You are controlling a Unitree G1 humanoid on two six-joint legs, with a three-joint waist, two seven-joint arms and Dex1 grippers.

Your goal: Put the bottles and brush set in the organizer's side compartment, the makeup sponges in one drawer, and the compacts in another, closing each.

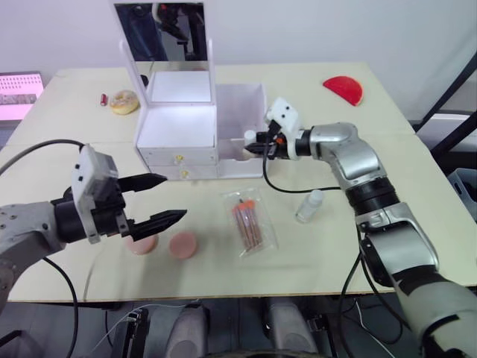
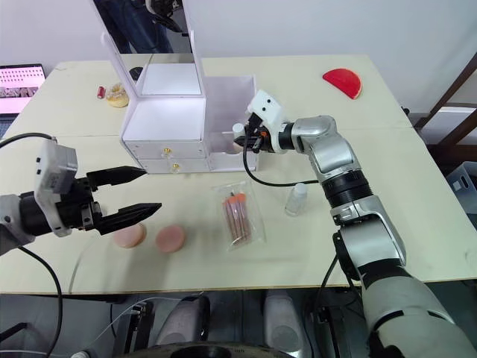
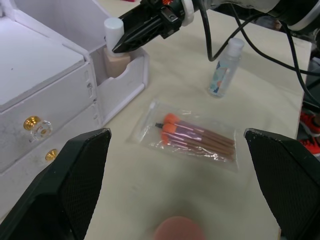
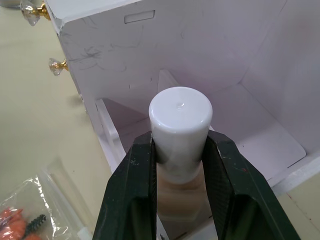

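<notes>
Sponges sit nearest: two round, matte pink makeup sponges (image 1: pixel 141 244) (image 1: pixel 182 244) lie on the tan table (image 1: pixel 313 253) right under the left gripper (image 1: pixel 160 200), whose black, ridged fingers are spread wide and hold nothing. That arm reaches in low from the left, level over the tabletop. Just beyond its fingertips lies the brush set (image 1: pixel 249 221), orange-tipped brushes sealed in a crinkly clear bag, flat on the table. Past it a small clear bottle (image 1: pixel 309 206) with a white cap stands upright. Further on, the right gripper (image 4: pixel 176 165) is clamped on the neck of a beige foundation bottle (image 4: pixel 180 150) with a glossy white cylindrical cap, held upright inside the side compartment of the white organizer (image 1: pixel 179 127). The right arm is bent at the elbow, forearm stretched leftward toward the compartment. Beside that gripper, the organizer's two drawers with gold-and-crystal knobs are closed. Farthest off, a red half-round object (image 1: pixel 343 89) lies near the table's back edge.
</notes>
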